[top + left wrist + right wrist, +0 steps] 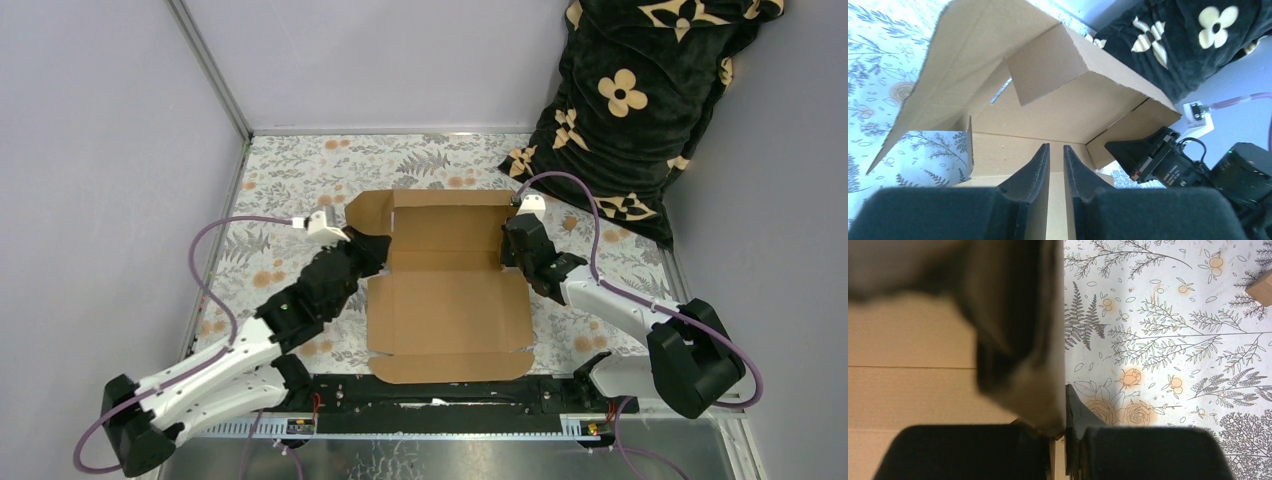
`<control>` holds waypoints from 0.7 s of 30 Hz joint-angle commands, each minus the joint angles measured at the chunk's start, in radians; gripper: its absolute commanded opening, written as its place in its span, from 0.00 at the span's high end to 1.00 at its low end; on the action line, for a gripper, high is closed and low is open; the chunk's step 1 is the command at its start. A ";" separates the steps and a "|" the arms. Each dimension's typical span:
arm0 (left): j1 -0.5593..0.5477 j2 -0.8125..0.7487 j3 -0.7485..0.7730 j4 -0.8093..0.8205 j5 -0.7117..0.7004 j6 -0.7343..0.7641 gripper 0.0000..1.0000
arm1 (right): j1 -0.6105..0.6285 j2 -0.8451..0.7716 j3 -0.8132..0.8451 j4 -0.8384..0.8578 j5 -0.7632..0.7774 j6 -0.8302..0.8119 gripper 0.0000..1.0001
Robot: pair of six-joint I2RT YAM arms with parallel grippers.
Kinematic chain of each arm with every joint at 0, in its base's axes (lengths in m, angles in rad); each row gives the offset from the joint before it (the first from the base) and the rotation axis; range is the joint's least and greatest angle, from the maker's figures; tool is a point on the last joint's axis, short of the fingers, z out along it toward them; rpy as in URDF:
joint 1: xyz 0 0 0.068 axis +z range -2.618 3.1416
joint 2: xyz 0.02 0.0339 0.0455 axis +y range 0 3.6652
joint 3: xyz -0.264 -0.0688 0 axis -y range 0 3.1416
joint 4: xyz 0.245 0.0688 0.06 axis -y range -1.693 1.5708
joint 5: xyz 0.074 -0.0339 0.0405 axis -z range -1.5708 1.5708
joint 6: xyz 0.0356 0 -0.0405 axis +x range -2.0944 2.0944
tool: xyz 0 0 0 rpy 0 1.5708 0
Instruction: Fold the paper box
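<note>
The paper box (445,300) lies mid-table on the floral cloth (290,170), near panels flat and far section partly raised. I judge the side walls are being stood up. The right gripper (514,243) reaches in from the right and looks pressed together on the right wall, though its wrist view is blurred. The left gripper (366,250) comes in high at the left wall, fingers (1040,167) a slit apart — whether they pinch card I cannot tell. Next, both walls need holding upright while the far flap folds over.
</note>
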 commanded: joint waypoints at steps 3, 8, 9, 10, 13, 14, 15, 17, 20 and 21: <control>-0.003 -0.191 0.028 -0.181 -0.145 0.022 0.72 | -0.007 -0.034 0.014 0.065 -0.029 -0.024 0.94; -0.004 -0.186 0.078 -0.289 -0.289 0.007 0.66 | -0.018 -0.055 0.007 0.068 -0.090 -0.044 0.94; -0.003 -0.184 0.083 -0.302 -0.310 0.004 0.65 | -0.021 -0.060 0.006 0.064 -0.100 -0.048 0.94; -0.004 -0.185 0.088 -0.314 -0.336 -0.002 0.65 | -0.023 -0.065 0.005 0.061 -0.109 -0.051 0.94; -0.003 -0.202 0.101 -0.344 -0.415 -0.010 0.60 | -0.030 -0.080 0.001 0.051 -0.145 -0.064 0.95; -0.002 -0.209 0.104 -0.350 -0.437 -0.010 0.57 | -0.033 -0.086 0.001 0.046 -0.152 -0.070 0.95; 0.000 -0.217 0.108 -0.356 -0.457 -0.007 0.54 | -0.033 -0.090 0.001 0.038 -0.155 -0.073 0.95; 0.006 -0.228 0.113 -0.365 -0.482 -0.003 0.50 | -0.037 -0.100 -0.004 0.035 -0.169 -0.077 0.95; 0.032 -0.241 0.109 -0.367 -0.481 0.001 0.45 | -0.038 -0.109 -0.010 0.035 -0.202 -0.079 0.95; 0.043 -0.249 0.102 -0.359 -0.472 0.008 0.44 | -0.038 -0.112 -0.011 0.036 -0.211 -0.081 0.95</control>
